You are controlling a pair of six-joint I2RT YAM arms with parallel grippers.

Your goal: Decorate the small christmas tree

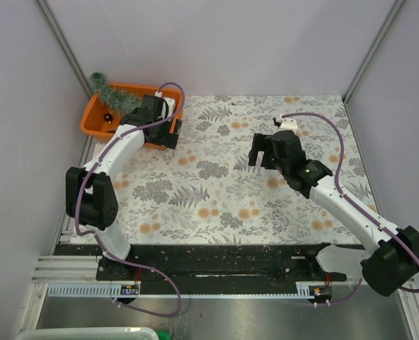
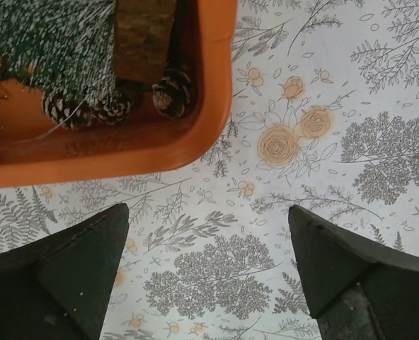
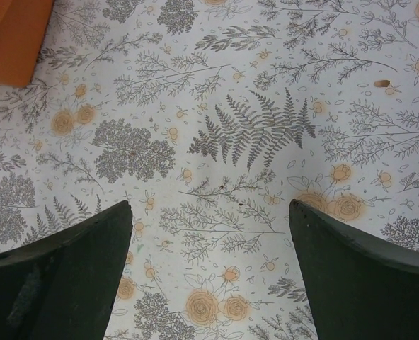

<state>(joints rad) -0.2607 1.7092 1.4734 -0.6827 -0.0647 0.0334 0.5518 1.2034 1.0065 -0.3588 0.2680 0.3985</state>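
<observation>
The small tree (image 1: pixel 114 92) is lying on its side in an orange tray (image 1: pixel 96 122) that is sitting at the far left corner of the flower-printed surface (image 1: pixel 216 184). Its narrow end is poking out over the tray's far left rim and its wide end is pointing toward the left arm. A small dark bauble (image 1: pixel 107 117) is resting in the tray just beside the tree. The left gripper (image 1: pixel 171 134) is hanging over the surface right at the tray's near right corner. In the left wrist view this gripper (image 2: pixel 208 212) is showing its two dark fingers (image 2: pixel 82 262) spread wide with only printed cloth between them, gripping nothing. The tray's rounded corner (image 2: pixel 195 142) is lying just ahead of the fingertips. Inside it the frosted needles of the tree (image 2: pixel 54 42) are filling the upper left, with several pine cones (image 2: pixel 173 92) sitting along its lower edge. The right gripper (image 1: pixel 260 157) is hovering over the middle right of the surface, well apart from the tray. From its own wrist camera this gripper (image 3: pixel 211 205) is likewise standing wide open and empty above a fern print, and a corner of the tray (image 3: pixel 11 35) is showing at the upper left.
</observation>
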